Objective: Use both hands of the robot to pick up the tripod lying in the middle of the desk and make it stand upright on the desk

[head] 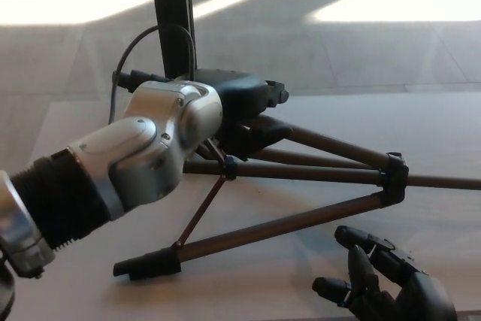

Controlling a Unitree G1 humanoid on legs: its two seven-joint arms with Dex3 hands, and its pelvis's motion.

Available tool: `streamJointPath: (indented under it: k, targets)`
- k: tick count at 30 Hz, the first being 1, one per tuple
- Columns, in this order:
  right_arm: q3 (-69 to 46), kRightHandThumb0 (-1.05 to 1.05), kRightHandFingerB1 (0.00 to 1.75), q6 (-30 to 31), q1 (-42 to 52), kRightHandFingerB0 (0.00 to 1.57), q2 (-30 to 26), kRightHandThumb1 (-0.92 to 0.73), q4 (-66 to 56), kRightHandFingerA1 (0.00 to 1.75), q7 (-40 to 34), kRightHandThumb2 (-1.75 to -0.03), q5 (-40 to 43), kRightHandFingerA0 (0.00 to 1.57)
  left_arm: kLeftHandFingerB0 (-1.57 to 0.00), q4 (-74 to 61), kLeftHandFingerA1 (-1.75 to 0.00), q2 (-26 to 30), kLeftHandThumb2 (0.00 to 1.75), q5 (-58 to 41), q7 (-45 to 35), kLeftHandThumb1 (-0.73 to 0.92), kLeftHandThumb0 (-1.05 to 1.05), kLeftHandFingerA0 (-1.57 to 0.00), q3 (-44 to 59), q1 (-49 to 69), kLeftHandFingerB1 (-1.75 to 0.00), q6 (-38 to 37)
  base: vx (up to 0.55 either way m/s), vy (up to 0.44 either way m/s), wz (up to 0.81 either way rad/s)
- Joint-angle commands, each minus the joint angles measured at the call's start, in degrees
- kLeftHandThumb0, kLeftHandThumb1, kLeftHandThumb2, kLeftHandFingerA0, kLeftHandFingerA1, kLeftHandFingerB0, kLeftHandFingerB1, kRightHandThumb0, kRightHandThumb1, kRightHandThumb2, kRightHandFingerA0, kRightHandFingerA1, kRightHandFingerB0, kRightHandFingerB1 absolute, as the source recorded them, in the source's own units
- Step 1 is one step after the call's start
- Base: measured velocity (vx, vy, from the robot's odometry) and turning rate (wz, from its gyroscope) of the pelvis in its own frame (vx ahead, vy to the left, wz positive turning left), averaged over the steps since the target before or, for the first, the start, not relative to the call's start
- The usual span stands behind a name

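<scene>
The tripod (301,173) lies on its side on the pale desk (451,125), its dark brown legs fanned toward the left from a black hub (394,174) at the right. My left hand (244,110) reaches in from the left and is closed around the far leg (331,144) near its foot end, fingers above and thumb below. The near leg (278,227) ends in a black foot (146,264) resting on the desk. My right hand (379,287) is at the bottom right, open with fingers spread, just below the near leg and apart from it.
A black upright pole (173,13) stands behind the desk's far edge, with a black cable (139,43) looping beside it. My silver left forearm (128,163) covers the desk's left part. Beyond lies a tiled floor with bright light patches.
</scene>
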Motion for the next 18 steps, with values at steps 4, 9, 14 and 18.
streamJointPath:
  k: [4, 9, 14, 18]
  targets:
    - [6.13, -0.62, 0.62, -1.4, 9.53, 0.64, 3.77, -0.7, -1.83, 0.9, -1.34, -0.61, 0.07, 0.65, -0.12, 19.2, -0.15, -2.76, 0.85, 39.46, 18.7, 0.51, -0.9, 0.0, -21.32, -11.75, -0.1, -10.3, 0.0, 0.0, 0.0]
    - [7.22, -0.63, 0.63, -2.23, 9.45, 0.64, 4.1, -0.7, -1.55, 0.92, -1.99, -0.61, -0.42, 0.67, -0.04, 22.5, -0.06, -3.84, 0.8, 40.69, 24.43, 0.5, -0.93, 0.0, -24.29, -10.36, -0.18, -9.59, 0.0, 0.0, 0.0]
    - [6.83, -0.64, 0.62, -2.12, 9.14, 0.63, 4.37, -0.69, -1.87, 0.91, -2.41, -0.61, 0.16, 0.65, -0.17, 24.93, -0.11, -7.25, 0.82, 40.38, 26.96, 0.52, -0.94, 0.0, -25.88, -10.15, 0.0, -8.68, 0.0, 0.0, 0.0]
    - [6.92, -0.65, 0.65, -1.81, 7.78, 0.62, 4.12, -0.7, -1.46, 0.94, -2.99, -0.61, -0.54, 0.66, -0.19, 25.52, -0.03, -9.76, 0.72, 40.04, 26.11, 0.47, -0.94, 0.0, -27.0, -10.14, -0.04, -7.65, 0.0, 0.0, 0.0]
